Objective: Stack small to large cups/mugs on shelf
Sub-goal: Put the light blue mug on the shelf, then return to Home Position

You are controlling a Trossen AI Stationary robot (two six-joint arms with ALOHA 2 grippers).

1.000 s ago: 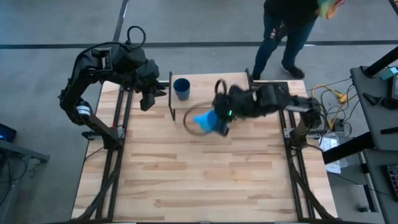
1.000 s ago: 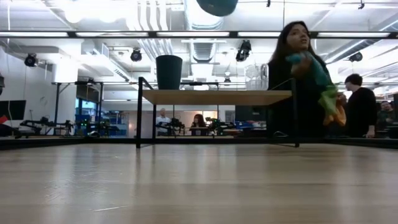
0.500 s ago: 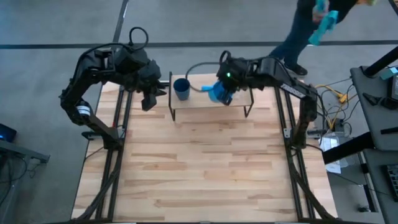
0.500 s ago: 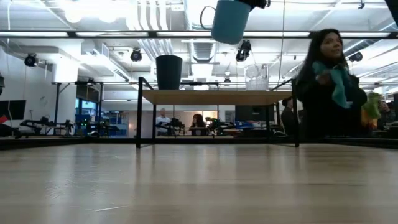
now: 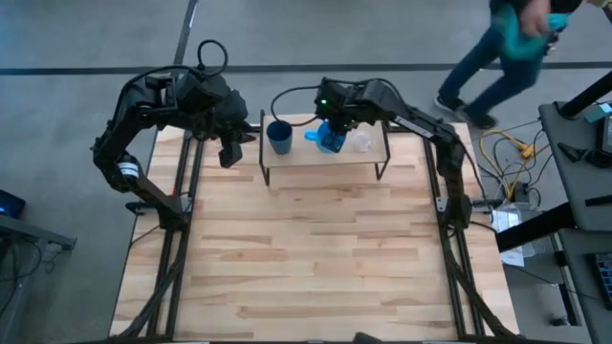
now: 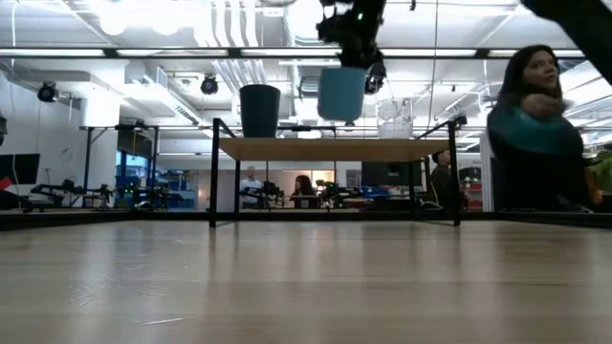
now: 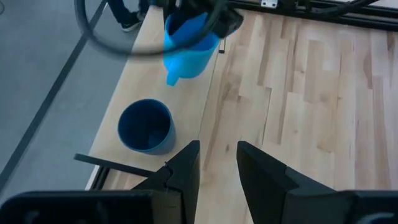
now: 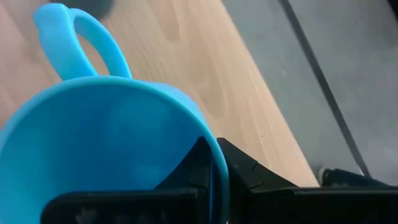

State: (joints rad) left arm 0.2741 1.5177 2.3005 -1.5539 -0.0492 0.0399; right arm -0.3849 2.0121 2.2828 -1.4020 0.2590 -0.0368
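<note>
High view: the mug point(image 5: 328, 139) is gripped by its rim in the right hand point(image 5: 334, 122) and held just above the shelf point(image 5: 368, 156), between the navy cup point(image 5: 279, 136) and the glass point(image 5: 360, 141), both standing on the shelf. The left hand point(image 5: 229, 153) is kept released beside the shelf's end, over the counter point(image 5: 306, 258).

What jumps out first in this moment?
The bright blue mug, pinched at its rim by the right gripper, hangs above the shelf between the dark navy cup and the clear glass. The left gripper waits open beside the shelf's left end.
</note>
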